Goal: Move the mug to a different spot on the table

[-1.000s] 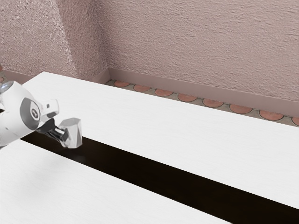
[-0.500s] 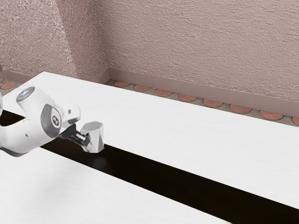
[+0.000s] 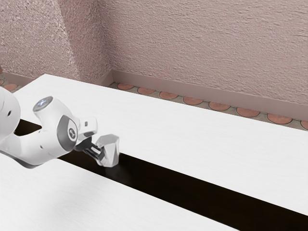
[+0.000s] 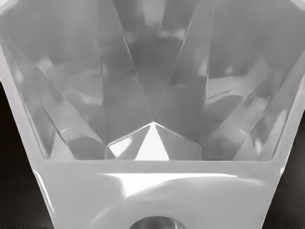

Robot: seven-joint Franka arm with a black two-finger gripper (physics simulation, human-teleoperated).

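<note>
The mug [image 3: 109,149] is a pale grey, faceted thing. It sits over the dark strip [image 3: 192,187] that cuts across the white surface [image 3: 192,130], near the strip's end toward the exterior view's left. It is tilted rather than upright, with its mouth turned back toward the hand. From here I can't say whether its lower edge touches the strip or hangs just above it.

The black end effector [image 3: 98,152] is clamped on the mug's rim on the side facing away from the strip's far end, its fingers close together on the wall.

In the wrist view the mug [image 4: 152,95] is seen straight down its inside, angled grey panels meeting at a bright point, with the strip dark at either side.

The white arm [image 3: 43,139] crosses the strip's near end, elbow raised above it. Beyond the strip, past the surface's far edge, round reddish floor tiles [image 3: 219,106] run along a rough pink wall [image 3: 202,43].
</note>
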